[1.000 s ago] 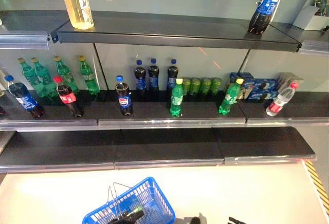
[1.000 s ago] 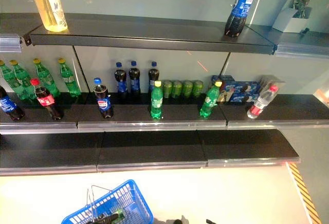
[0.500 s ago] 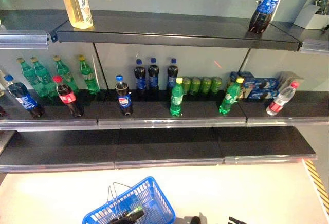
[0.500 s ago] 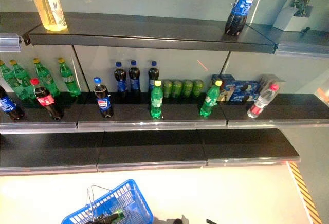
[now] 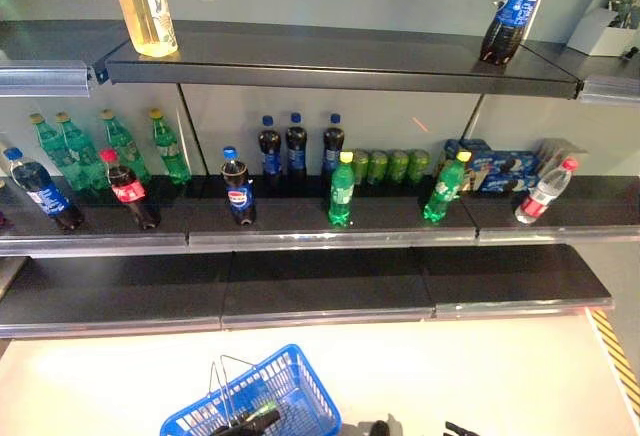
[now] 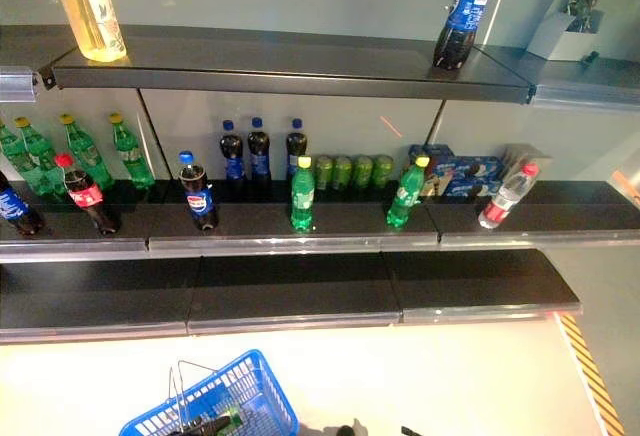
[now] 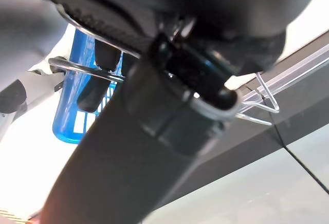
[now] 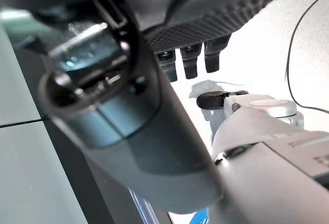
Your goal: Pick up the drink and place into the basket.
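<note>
Left hand (image 7: 103, 75) hooked on the blue basket (image 5: 300, 396) handle low at front, drinks upright on the middle shelf (image 5: 330, 226) well up and ahead, green bottle (image 5: 341, 189) centre, right hand (image 8: 190, 59) empty, fingers relaxed, so it's the free reacher.
</note>
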`<state>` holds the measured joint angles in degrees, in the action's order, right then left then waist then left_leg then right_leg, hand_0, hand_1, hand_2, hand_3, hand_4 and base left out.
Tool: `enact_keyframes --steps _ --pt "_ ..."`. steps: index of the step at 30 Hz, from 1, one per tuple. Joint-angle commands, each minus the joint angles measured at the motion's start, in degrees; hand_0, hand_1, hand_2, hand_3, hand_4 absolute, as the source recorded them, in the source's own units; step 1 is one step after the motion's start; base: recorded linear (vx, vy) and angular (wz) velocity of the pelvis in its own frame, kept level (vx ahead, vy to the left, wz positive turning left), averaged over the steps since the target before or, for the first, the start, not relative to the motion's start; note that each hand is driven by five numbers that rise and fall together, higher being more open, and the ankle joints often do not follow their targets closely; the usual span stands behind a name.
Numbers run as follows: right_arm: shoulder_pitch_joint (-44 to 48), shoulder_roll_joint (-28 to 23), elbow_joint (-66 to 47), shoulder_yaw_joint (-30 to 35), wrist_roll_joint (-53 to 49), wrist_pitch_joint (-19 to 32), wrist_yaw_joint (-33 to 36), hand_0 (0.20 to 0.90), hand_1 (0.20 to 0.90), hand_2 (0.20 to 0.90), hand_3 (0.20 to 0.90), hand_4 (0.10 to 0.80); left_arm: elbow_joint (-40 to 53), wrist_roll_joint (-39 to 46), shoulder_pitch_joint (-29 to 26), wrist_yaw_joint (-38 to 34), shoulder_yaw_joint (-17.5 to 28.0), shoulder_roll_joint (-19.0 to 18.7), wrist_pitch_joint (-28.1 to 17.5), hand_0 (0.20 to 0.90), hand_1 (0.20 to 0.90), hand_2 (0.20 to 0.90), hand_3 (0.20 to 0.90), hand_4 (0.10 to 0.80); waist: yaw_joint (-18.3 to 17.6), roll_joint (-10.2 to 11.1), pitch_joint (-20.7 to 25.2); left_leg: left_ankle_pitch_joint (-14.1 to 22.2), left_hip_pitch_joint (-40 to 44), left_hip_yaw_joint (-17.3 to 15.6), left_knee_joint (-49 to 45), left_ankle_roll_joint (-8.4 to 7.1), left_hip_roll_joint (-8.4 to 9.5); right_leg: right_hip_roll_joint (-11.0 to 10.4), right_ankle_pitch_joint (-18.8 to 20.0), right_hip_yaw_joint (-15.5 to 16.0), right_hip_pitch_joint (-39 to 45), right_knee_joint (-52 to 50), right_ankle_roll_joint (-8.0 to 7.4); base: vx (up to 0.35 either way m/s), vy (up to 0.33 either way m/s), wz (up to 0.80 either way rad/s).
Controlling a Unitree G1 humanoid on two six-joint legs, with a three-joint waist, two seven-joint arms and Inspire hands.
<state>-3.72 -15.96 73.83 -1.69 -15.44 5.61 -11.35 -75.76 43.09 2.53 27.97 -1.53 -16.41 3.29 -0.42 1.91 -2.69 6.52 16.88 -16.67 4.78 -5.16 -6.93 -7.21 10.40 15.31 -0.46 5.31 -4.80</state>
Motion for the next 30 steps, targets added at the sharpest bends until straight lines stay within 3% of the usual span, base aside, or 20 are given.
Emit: enact_keyframes --steps 1,6,9,10,12,15,16,17,21,23,26,30 --pt "3.9 -0.5 3.1 -2.1 -1.2 1.8 -1.8 0.900 0.900 0.900 0.900 0.800 2.3 0.9 -5.4 5.3 1.9 0.8 -2.9 0.300 0.300 0.300 0.200 0.100 -1.8 -0.3 -0.9 -4.3 -6.4 -0.2 0.2 2.49 2.52 3.1 -9.6 1.6 8.9 -0.7 -0.84 -0.033 -0.146 -0.03" --pt "4.3 -0.7 3.1 -2.7 0.3 1.2 -1.5 0.900 0.900 0.900 0.900 0.800 3.3 3.1 -5.3 6.1 2.0 1.3 -3.3 0.300 0.300 0.300 0.200 0.100 -1.0 -0.5 -2.2 -6.1 -7.8 0.7 -1.9 0.97 0.73 4.0 -9.8 1.1 8.6 -0.5 0.37 -0.036 -0.182 -0.03" --pt "6.9 -2.9 1.7 -4.1 2.0 -1.1 -0.6 0.900 0.900 0.900 0.900 0.800 8.1 8.0 -5.8 6.2 -0.9 3.3 -3.6 0.300 0.300 0.300 0.200 0.100 1.0 -2.4 -6.5 -11.0 -15.2 3.1 -3.6 -1.54 -1.29 4.1 -9.6 1.9 7.0 -0.8 1.32 -0.233 -0.089 -0.09" --pt "8.1 -3.7 1.7 -4.5 2.2 -1.7 -0.4 0.900 0.900 0.900 0.900 0.800 10.0 9.0 -6.1 5.6 -1.8 3.8 -2.9 0.300 0.300 0.300 0.200 0.100 1.6 -3.3 -7.9 -13.7 -17.2 2.3 -1.8 -2.28 -2.04 4.0 -9.4 2.4 6.6 -0.5 1.45 -0.239 -0.024 -0.06" --pt "8.6 -3.9 2.1 -4.0 0.8 -2.2 1.0 0.900 0.900 0.900 0.900 0.800 11.2 6.6 -6.5 5.2 -2.4 4.3 -2.0 0.300 0.300 0.300 0.200 0.100 0.9 -3.2 -9.2 -14.7 -17.7 -4.3 -0.8 -3.45 -4.80 2.8 -10.2 5.6 7.4 -0.4 0.92 -0.157 -0.043 0.35" --pt "8.6 -3.8 2.2 -3.5 0.2 -2.4 1.9 0.900 0.900 0.900 0.900 0.800 11.1 5.6 -6.8 4.7 -2.3 4.4 -1.8 0.300 0.300 0.300 0.200 0.100 0.6 -2.9 -9.1 -14.5 -16.9 -7.0 -1.0 -3.18 -5.45 2.0 -10.0 7.6 7.3 -0.4 0.85 -0.137 0.013 1.09" --pt "7.8 -3.8 2.7 -2.3 -0.1 -0.9 2.0 0.900 0.900 0.900 0.900 0.800 9.7 5.2 -6.8 4.3 -0.9 4.4 -2.0 0.300 0.300 0.300 0.200 0.100 0.2 -1.9 -7.7 -11.3 -13.8 -8.5 -5.1 -1.65 -5.18 0.3 -9.1 11.9 5.9 -0.7 1.31 -0.365 0.094 1.75" --pt "7.2 -3.8 2.7 -2.0 0.3 0.3 1.5 0.900 0.900 0.900 0.900 0.800 8.7 5.3 -6.7 4.0 0.0 4.2 -2.2 0.300 0.300 0.300 0.200 0.100 0.1 -1.9 -6.8 -10.2 -11.9 -8.4 -5.8 -1.45 -4.62 -0.1 -8.8 13.5 5.2 -0.9 1.41 -0.358 0.102 1.37" --pt "5.7 -3.9 3.1 -0.7 -0.9 2.2 1.4 0.900 0.900 0.900 0.900 0.800 5.4 0.6 -5.2 6.8 1.7 3.1 -3.4 0.300 0.300 0.300 0.200 0.100 0.4 -2.7 -4.6 -7.4 -7.7 -8.5 -3.9 -1.75 -2.27 -1.3 -7.8 18.4 4.4 -0.9 0.42 -0.121 0.114 0.82" --pt "5.4 -4.4 3.2 0.1 -1.9 2.8 1.0 0.900 0.900 0.900 0.900 0.800 5.1 -0.1 -4.6 8.4 1.5 2.8 -3.8 0.300 0.300 0.300 0.200 0.100 0.3 -3.4 -3.9 -6.9 -6.2 -10.9 -0.9 -1.89 -1.25 -2.1 -7.1 20.6 4.7 -0.9 -0.41 -0.092 0.232 1.44" --pt "5.1 -4.4 3.5 1.0 -2.4 3.1 0.6 0.900 0.900 0.900 0.900 0.800 5.1 -0.1 -4.6 9.1 0.8 2.5 -3.4 0.300 0.300 0.300 0.200 0.100 -0.2 -4.2 -3.4 -7.6 -6.8 -14.3 -0.1 -2.29 -1.54 -2.7 -6.6 22.5 5.4 -1.0 -1.12 -0.034 0.266 1.56" --pt "5.5 -3.1 3.0 0.8 -1.9 2.9 -0.5 0.900 0.900 0.900 0.900 0.800 4.6 0.2 -4.4 8.1 1.2 2.5 -3.3 0.300 0.300 0.300 0.200 0.100 0.7 -3.9 -3.0 -6.4 -7.2 -12.5 0.0 -1.14 0.15 -3.6 -6.1 22.4 5.8 -2.0 -2.42 0.042 0.270 0.94"
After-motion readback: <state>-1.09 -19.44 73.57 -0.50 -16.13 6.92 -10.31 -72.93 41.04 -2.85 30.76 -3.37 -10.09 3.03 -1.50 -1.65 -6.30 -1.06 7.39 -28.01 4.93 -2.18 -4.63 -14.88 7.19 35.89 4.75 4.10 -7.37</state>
